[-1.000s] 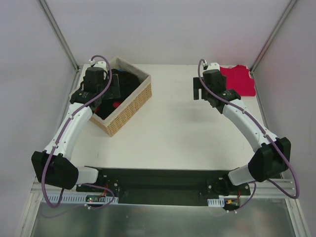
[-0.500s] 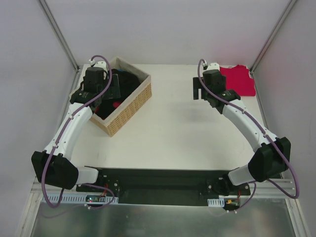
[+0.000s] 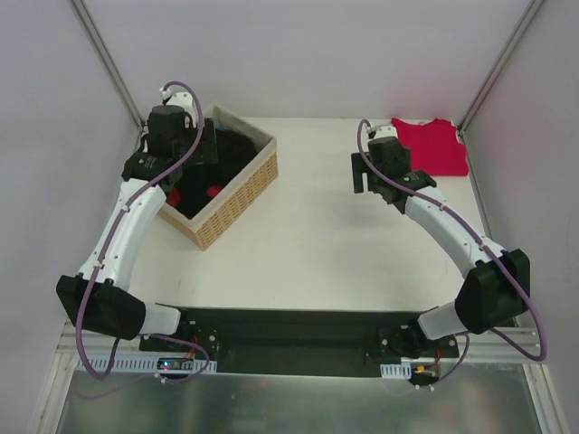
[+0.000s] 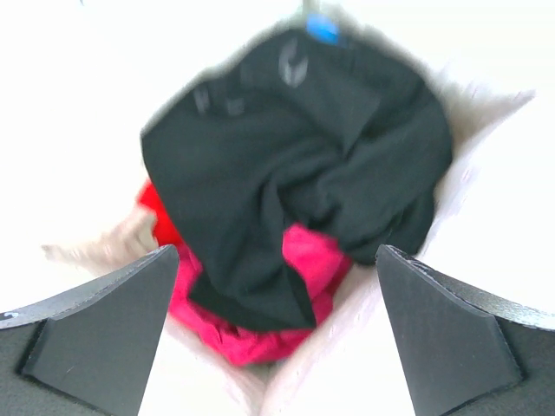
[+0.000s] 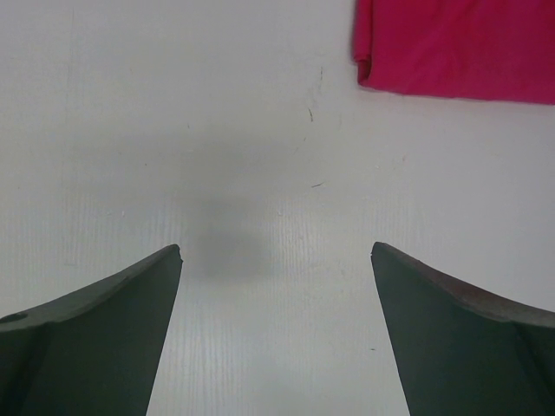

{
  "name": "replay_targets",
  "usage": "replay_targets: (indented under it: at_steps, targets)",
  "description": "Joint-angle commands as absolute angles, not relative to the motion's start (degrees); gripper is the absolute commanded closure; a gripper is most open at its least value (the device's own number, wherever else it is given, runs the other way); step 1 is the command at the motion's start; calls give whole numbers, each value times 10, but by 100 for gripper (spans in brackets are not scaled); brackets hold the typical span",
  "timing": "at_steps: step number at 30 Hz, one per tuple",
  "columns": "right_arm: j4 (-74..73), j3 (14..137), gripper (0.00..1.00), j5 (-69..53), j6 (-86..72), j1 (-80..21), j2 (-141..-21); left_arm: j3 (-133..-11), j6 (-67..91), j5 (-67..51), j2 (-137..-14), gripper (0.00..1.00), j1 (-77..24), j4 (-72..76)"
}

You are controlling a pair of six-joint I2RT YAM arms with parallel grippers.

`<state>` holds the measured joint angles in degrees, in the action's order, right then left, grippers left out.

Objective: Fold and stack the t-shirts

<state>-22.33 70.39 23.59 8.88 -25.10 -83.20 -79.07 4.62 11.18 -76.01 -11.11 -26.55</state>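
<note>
The white table point(image 3: 317, 235) lies mostly bare across its near half. Toward the far right, the right gripper point(image 5: 277, 251) hangs above the bare tabletop with its jaws spread wide and nothing between them. At the far left stands the woven basket point(image 3: 231, 203), set at an angle. The left gripper point(image 4: 277, 260) hovers over it, jaws also spread and holding nothing. Inside the basket a crumpled black t-shirt point(image 4: 295, 165), bearing a small pale emblem point(image 4: 290, 65), lies on top of a bunched crimson cloth point(image 4: 260, 329). In the far right corner a red t-shirt point(image 3: 432, 146) lies folded flat on the table, just beyond the right gripper.
</note>
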Motion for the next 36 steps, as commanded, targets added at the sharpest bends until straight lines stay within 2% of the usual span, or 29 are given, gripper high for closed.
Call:
replay_targets:
  at_steps: [1,8,14,16,26,27,28,31,32,36]
  targets:
    - [-213,722,4,219,118,-255,-800,-866,-10,108,-802,1,-98,-265]
    - [-207,701,4,209,113,-258,-770,-943,-33,102,-933,1,-82,-293]
    - [-206,698,4,199,108,-265,-752,-997,-20,56,-1029,19,-61,-300]
    - [-207,702,4,198,108,-267,-752,-1017,-20,48,-1055,21,-61,-300]
    - [-206,697,4,192,109,-276,-751,-1066,-26,18,-1117,23,-61,-299]
    - [-207,697,4,192,111,-276,-751,-1067,-27,17,-1120,26,-61,-300]
    - [-207,698,4,193,112,-277,-751,-1066,-28,17,-1122,38,-62,-300]
    - [-207,698,4,195,113,-277,-748,-1062,-28,22,-1128,57,-62,-300]
    - [-206,698,4,194,112,-278,-747,-1061,-29,24,-1129,67,-60,-300]
    - [-207,696,4,196,112,-278,-744,-1056,-25,19,-1134,73,-55,-300]
